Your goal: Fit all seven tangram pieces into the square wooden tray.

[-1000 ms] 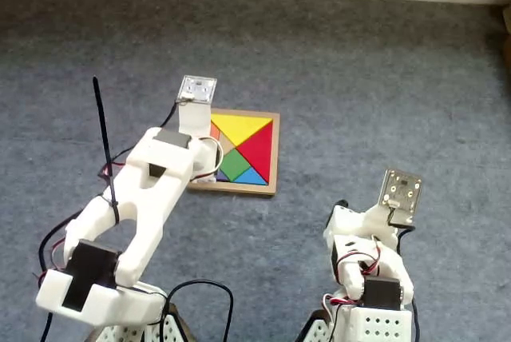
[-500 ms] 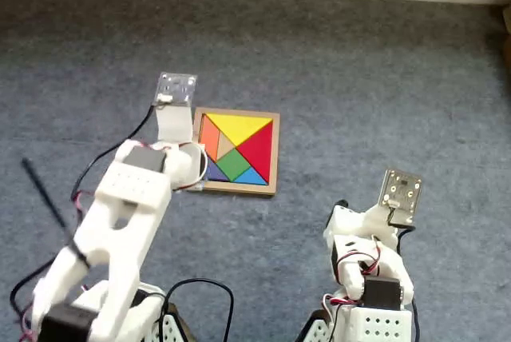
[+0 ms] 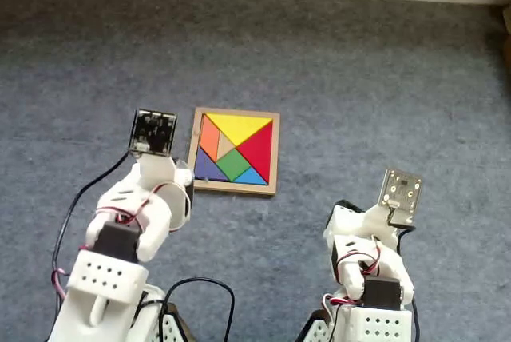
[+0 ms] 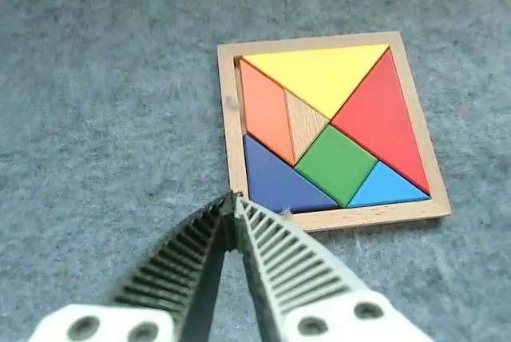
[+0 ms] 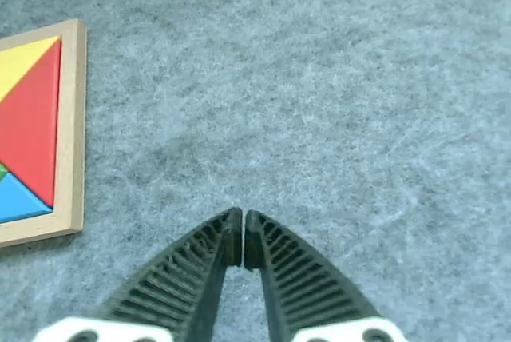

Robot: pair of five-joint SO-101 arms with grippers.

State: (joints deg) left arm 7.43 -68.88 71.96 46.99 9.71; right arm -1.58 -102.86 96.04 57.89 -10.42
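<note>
The square wooden tray [image 3: 275,154] lies on the grey carpet with seven pieces flat inside: yellow triangle [image 4: 319,74], red triangle [image 4: 379,118], orange parallelogram [image 4: 266,110], wood-coloured small triangle [image 4: 303,122], green square [image 4: 337,164], dark blue triangle [image 4: 275,182], light blue triangle [image 4: 387,188]. My left gripper [image 4: 234,202] is shut on nothing, its tips just off the tray's near left corner. Off to the tray's right, my right gripper [image 5: 242,218] is shut and empty above bare carpet. The tray's rim [image 5: 73,118] shows in the right wrist view.
The left arm [image 3: 132,214] sits folded at the near left, the right arm [image 3: 363,238] at the near right. Grey carpet [image 3: 359,62] spreads on all sides of the tray. A pale wall strip runs along the far edge.
The left arm has drawn back from over the tray's left side toward the near left, uncovering the orange and dark blue pieces. The right arm has kept still.
</note>
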